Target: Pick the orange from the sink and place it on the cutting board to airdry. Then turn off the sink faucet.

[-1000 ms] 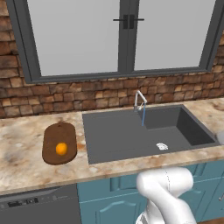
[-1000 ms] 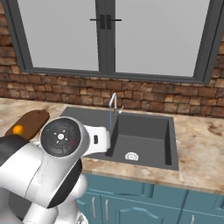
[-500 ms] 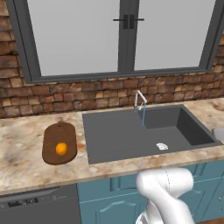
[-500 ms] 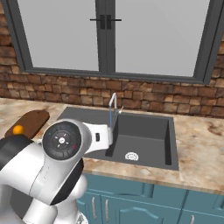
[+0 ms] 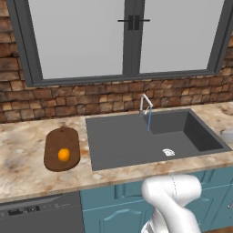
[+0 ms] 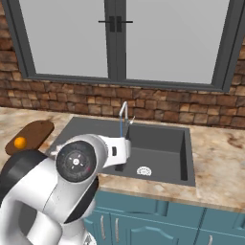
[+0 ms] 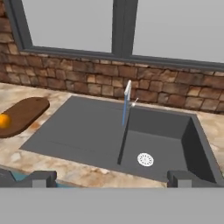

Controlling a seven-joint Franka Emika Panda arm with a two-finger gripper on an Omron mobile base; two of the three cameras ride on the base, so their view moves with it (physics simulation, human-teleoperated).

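The orange (image 5: 64, 154) rests on the dark brown cutting board (image 5: 62, 139), on the counter left of the sink (image 5: 118, 141). In the right base view the orange (image 6: 19, 142) sits on the near end of the board (image 6: 34, 131). The silver sink faucet (image 5: 144, 103) stands at the basin's back rim, and a thin blue stream (image 7: 124, 111) runs from it. My gripper (image 7: 113, 178) is open and holds nothing. It hangs high above the counter's front edge and faces the basin (image 7: 87, 131). Its fingertips (image 7: 41, 177) stand wide apart. The orange (image 7: 3, 120) lies far to its left.
A brick wall and a large window rise behind the counter. The white drain (image 5: 169, 152) marks the basin floor. A dishwasher front (image 5: 41, 214) sits below the counter at the left, with blue cabinet doors (image 6: 158, 225) beside it. A pale part of my arm shows at the left base view's right edge.
My arm has shifted slightly, its big joint now a little lower and further right in the right base view. The orange has stayed on the board and the water still runs.
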